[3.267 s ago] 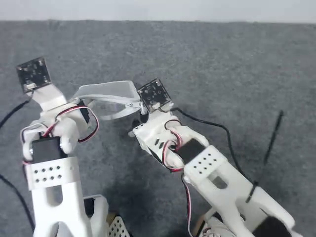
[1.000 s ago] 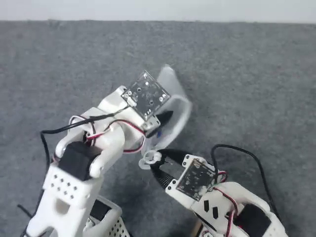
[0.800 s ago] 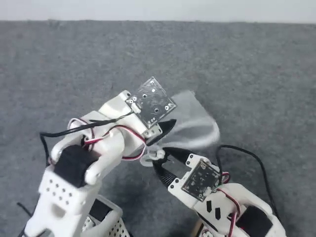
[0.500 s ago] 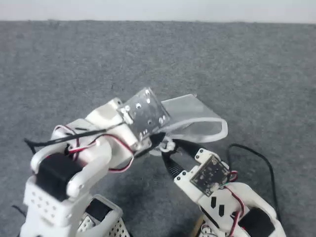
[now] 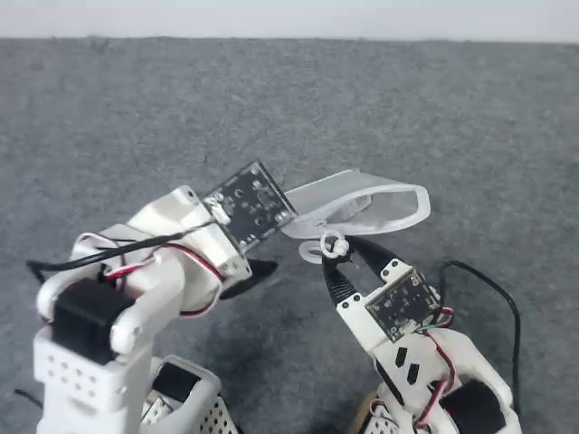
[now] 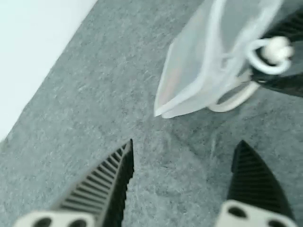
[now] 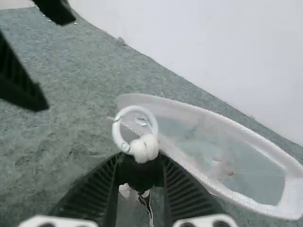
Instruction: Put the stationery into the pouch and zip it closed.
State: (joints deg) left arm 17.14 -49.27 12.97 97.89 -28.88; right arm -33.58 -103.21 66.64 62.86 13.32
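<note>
The translucent pouch [image 5: 366,201] hangs well above the grey mat, its mouth edge facing the arms. Its white ring pull [image 5: 333,244] sits at the tips of my right gripper [image 5: 337,257], which is shut on the pull's cord. From the right wrist, the ring pull [image 7: 136,134] stands above my right gripper [image 7: 140,163], with the pouch [image 7: 218,151] stretching away behind it. My left gripper [image 5: 256,268] is open and a short way from the pouch's near corner. From the left wrist, my left gripper [image 6: 185,144] frames bare mat, with the pouch [image 6: 208,66] and ring pull [image 6: 269,51] beyond.
Grey mat [image 5: 136,117] covers the table as far as a pale wall at the back. A black cable [image 5: 484,276] loops on the mat beside the right arm. The arm bases [image 5: 181,398] crowd the near edge.
The left gripper has let go of the pouch, opened and drawn back to the left. The right gripper has carried the ring pull to the right, and the pouch has swung over with it.
</note>
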